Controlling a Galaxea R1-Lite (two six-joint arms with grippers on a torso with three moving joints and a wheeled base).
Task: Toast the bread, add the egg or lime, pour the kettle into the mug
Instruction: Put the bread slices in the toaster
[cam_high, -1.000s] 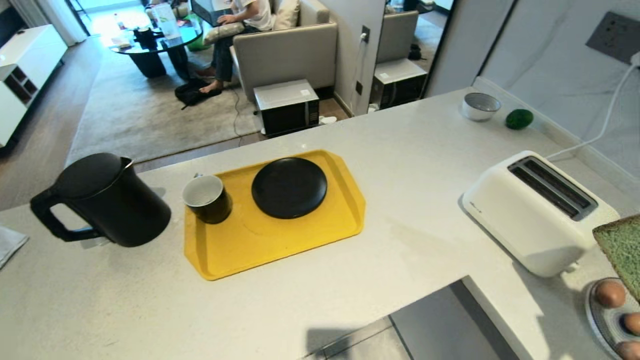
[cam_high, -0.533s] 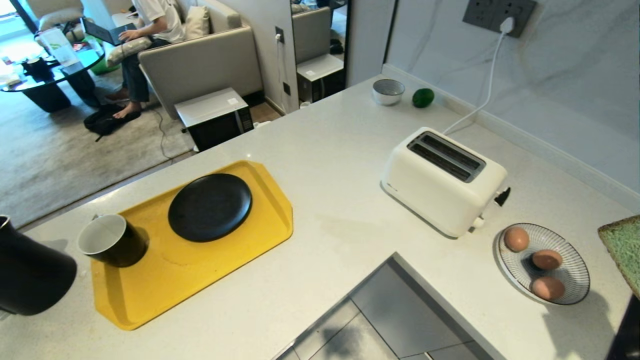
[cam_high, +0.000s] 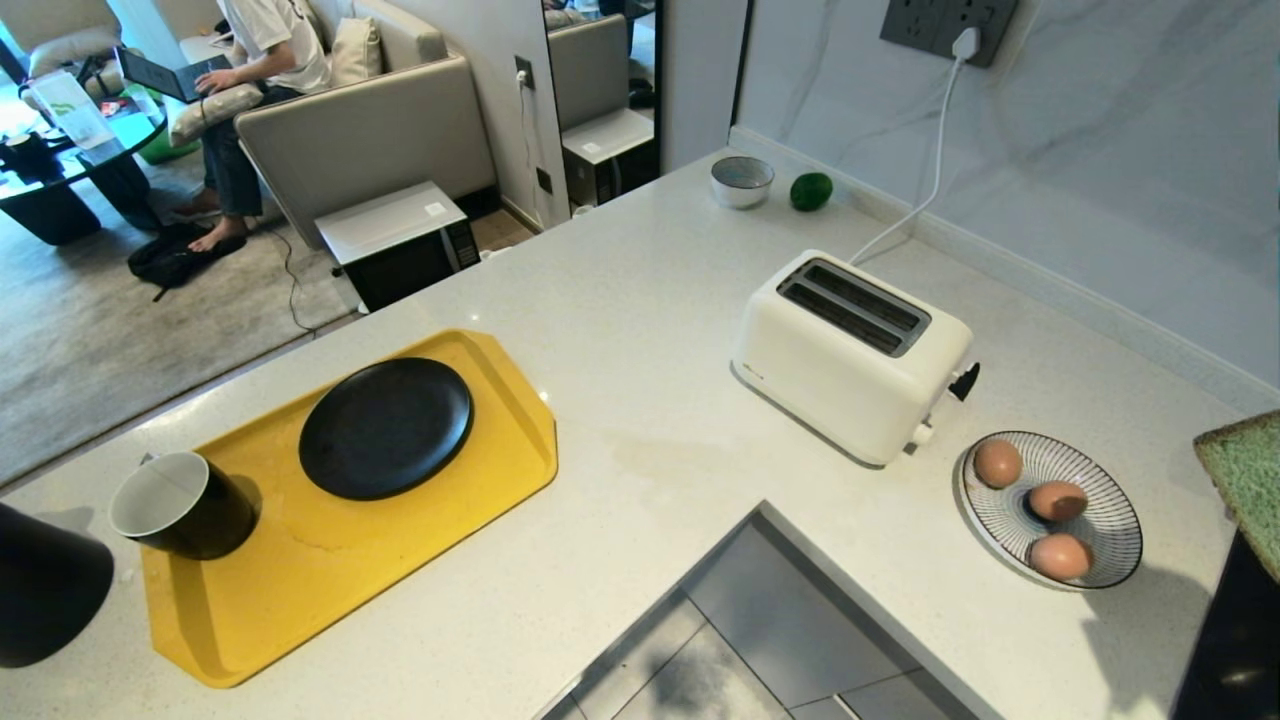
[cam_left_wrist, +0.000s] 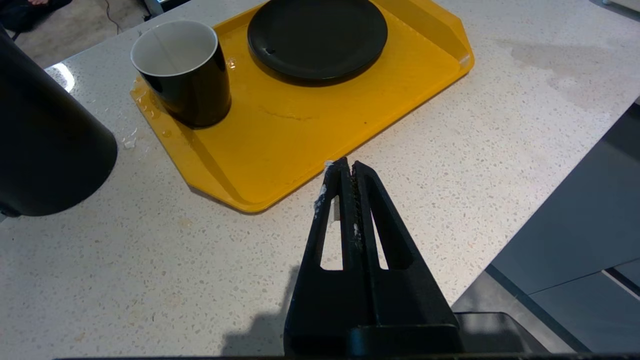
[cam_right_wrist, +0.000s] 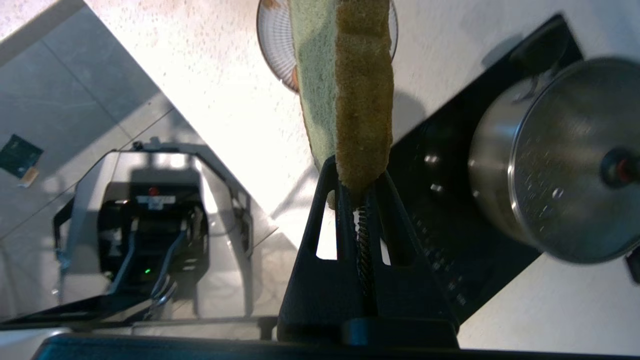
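Right gripper (cam_right_wrist: 361, 187) is clamped on the pale green, tan-crusted bread slice (cam_right_wrist: 345, 90), held in the air at three o'clock of the white two-slot toaster (cam_high: 850, 352). Left gripper (cam_left_wrist: 348, 172) hangs pinched together, empty, by the yellow plastic tray (cam_left_wrist: 280, 145).

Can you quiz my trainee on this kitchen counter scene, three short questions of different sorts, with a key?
1. True or false: the right gripper has its jaws shut on the slice of pale green bread.
2. Multiple choice: the small round black mug with a white inside stands A) on the yellow plastic tray, B) beside the white two-slot toaster, C) on the round black plate.
3. How many brown eggs lie in the striped shallow bowl?

Key: 1 true; 2 A; 3 three.
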